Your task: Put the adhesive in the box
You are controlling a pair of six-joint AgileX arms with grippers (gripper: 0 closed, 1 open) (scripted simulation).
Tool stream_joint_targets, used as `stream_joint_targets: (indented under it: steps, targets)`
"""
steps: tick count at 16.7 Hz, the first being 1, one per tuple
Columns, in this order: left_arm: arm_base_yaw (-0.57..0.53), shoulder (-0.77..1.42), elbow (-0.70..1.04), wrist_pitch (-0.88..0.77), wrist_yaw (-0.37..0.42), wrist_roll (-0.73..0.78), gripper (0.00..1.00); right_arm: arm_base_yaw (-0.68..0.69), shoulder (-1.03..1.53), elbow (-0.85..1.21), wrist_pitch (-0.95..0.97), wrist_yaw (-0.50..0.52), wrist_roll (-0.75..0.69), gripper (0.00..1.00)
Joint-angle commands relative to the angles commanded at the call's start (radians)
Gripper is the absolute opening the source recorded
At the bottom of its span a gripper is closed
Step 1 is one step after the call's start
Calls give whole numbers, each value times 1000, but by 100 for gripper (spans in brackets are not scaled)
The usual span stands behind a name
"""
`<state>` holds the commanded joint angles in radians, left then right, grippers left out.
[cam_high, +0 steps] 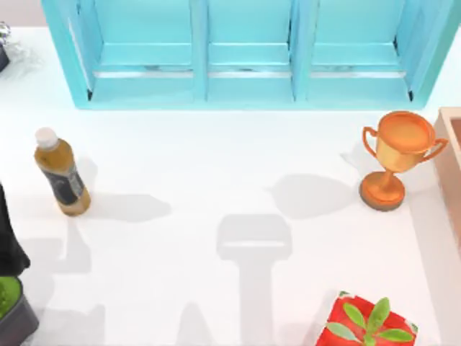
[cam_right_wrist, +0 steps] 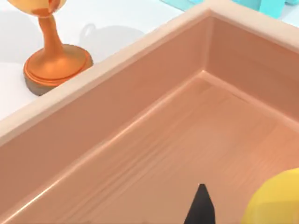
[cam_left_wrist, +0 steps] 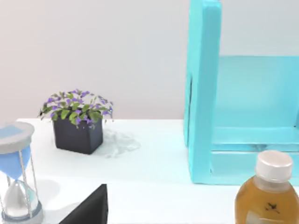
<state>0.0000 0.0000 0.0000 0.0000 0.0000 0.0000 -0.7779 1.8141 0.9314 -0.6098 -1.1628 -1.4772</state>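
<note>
Over the box [cam_right_wrist: 140, 140] at the table's right edge, glue bottle [cam_right_wrist: 275, 198] beside right gripper's fingertip [cam_right_wrist: 201, 207]; grip impossible to tell.

left arm [cam_high: 10, 238]: black, matte | right pincer fingertip [cam_right_wrist: 201, 207]: black, pointed
</note>
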Motion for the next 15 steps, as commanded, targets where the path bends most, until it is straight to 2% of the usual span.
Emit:
stream_joint_targets:
  steps: [3,8,15]
  targets:
    - [0,0,0,0,0,0,100,27,0,-36,91,-4,75,0]
    - [0,0,0,0,0,0,100,31,1,-42,103,-5,86,0]
    - [0,0,0,0,0,0,100,31,1,-42,103,-5,86,53]
